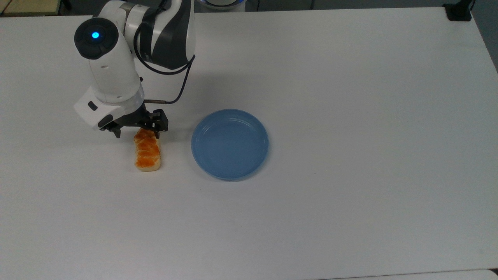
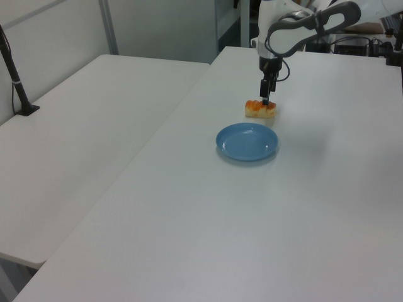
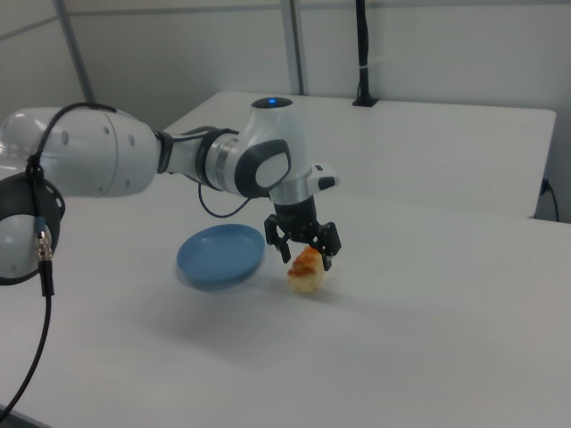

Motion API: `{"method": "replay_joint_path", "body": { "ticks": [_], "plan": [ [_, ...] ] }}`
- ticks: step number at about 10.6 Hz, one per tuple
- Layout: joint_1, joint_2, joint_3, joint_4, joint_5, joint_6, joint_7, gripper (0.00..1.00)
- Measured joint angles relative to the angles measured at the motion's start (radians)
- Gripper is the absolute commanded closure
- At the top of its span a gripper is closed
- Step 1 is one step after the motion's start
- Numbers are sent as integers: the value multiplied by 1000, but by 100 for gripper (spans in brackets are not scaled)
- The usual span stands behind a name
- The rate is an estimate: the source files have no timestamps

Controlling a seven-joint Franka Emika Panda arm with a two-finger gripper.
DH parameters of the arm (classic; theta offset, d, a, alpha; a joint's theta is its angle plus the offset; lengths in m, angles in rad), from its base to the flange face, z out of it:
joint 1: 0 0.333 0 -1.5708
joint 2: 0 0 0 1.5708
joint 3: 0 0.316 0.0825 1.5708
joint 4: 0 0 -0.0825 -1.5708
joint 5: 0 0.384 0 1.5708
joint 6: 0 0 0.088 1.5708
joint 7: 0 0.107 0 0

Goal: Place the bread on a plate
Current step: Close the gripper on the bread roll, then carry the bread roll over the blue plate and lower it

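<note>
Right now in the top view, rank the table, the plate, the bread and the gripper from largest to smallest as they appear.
1. The table, by far the largest.
2. The plate.
3 and 4. The bread and the gripper, jaws open astride the bread's far end, look alike; the gripper sits nearer the camera, so unranked.

The claw point(image 2: 265, 100) hangs right over the bread point(image 2: 260, 109), which sits on the white bench point(image 2: 252, 214) just beside the blue plate point(image 2: 247, 141).

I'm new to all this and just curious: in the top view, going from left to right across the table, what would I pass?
Gripper with open fingers at the bread's far end, bread → plate → bare white table.
</note>
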Motion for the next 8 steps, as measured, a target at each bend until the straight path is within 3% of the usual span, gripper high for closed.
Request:
{"method": "replay_joint_path", "body": {
  "ticks": [2,4,5,8],
  "plan": [
    [3,39,7,1,1,53,22,20],
    [6,74,9,2,1,129,80,50],
    [6,84,9,3,1,145,98,60],
    [7,70,10,33,3,145,108,58]
  ]
}}
